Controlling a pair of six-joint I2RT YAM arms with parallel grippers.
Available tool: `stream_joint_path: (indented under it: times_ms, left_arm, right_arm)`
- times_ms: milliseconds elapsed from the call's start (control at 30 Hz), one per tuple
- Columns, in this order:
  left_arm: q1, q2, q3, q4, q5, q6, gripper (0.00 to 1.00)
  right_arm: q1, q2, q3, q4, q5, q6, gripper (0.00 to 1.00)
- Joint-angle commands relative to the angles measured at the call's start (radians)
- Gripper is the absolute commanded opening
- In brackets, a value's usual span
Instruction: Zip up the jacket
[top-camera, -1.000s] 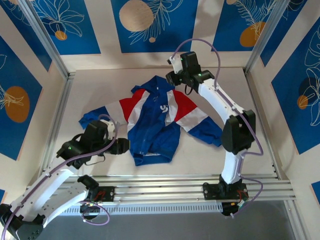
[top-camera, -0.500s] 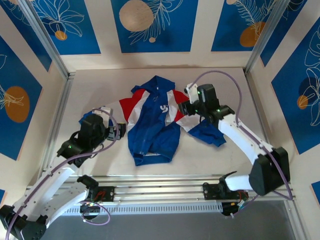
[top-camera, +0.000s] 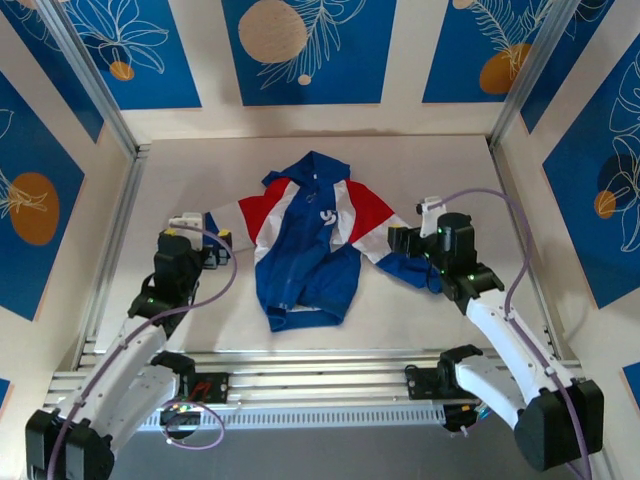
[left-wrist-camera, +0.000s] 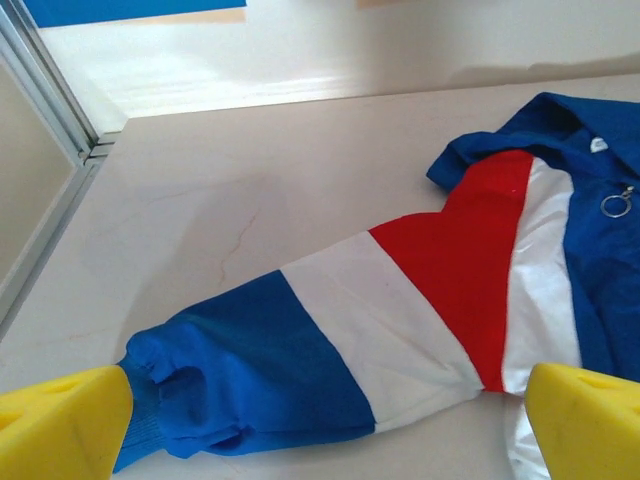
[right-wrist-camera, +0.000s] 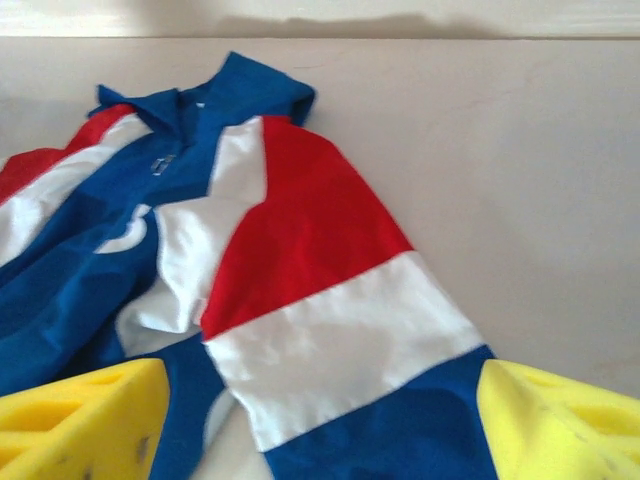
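L gripper (top-camera: 196, 238): jaws wide, holds nothing; hangs over L cuff (left-wrist-camera: 170, 400).
R gripper (top-camera: 398, 243): jaws wide, nothing held; at R sleeve (right-wrist-camera: 340, 330).
Change: both arms have moved to sleeves, R from far end, L from near end; jaws have opened.
Meaning: front looks closed, zip ring (left-wrist-camera: 614, 205) up by collar (top-camera: 312, 165); prob. done.
Jacket: mid table (top-camera: 420, 160), collar far, btw grippers.
Containers: none; jacket lies flat on table.

Jacket (top-camera: 305, 250) flat on table (top-camera: 450, 160) centre; left end effector (top-camera: 198, 232) by one sleeve (top-camera: 232, 215), right end effector (top-camera: 398, 245) by other.
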Motion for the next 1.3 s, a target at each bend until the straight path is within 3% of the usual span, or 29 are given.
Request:
stream_joint_path:
  times_ms: [0,167,200,233,467,700,967,1267]
  left_arm:
    - [0.060,0.019,-0.058,0.170,0.082,0.048,1.00]
    - [0.128,0.095,-0.104,0.196,0.119,0.041,1.00]
    - [0.136,0.113,-0.109,0.214,0.127,0.038,1.00]
    - [0.144,0.136,-0.114,0.238,0.141,0.035,1.00]
    - [0.184,0.299,-0.143,0.413,0.222,0.014,1.00]
    - [0.225,0.439,-0.186,0.651,0.201,0.019,1.00]
    - [0.245,0.584,-0.168,0.841,0.262,0.034,1.00]
    - [0.248,0.786,-0.132,0.977,0.296,0.053,1.00]
  right_arm:
    - [-0.052,-0.040,-0.047,0.062,0.016,0.064,0.85]
    - [-0.110,-0.040,-0.076,0.083,-0.013,0.073,0.88]
    - [-0.118,-0.035,-0.091,0.104,-0.008,0.075,0.91]
    - [-0.125,-0.028,-0.105,0.127,-0.001,0.081,0.99]
    - [-0.164,0.059,-0.211,0.349,-0.009,0.030,0.99]
    - [-0.224,0.147,-0.265,0.539,-0.072,0.052,0.99]
    - [-0.256,0.290,-0.296,0.788,-0.138,0.064,0.99]
    - [-0.259,0.422,-0.272,0.883,-0.171,-0.011,0.99]
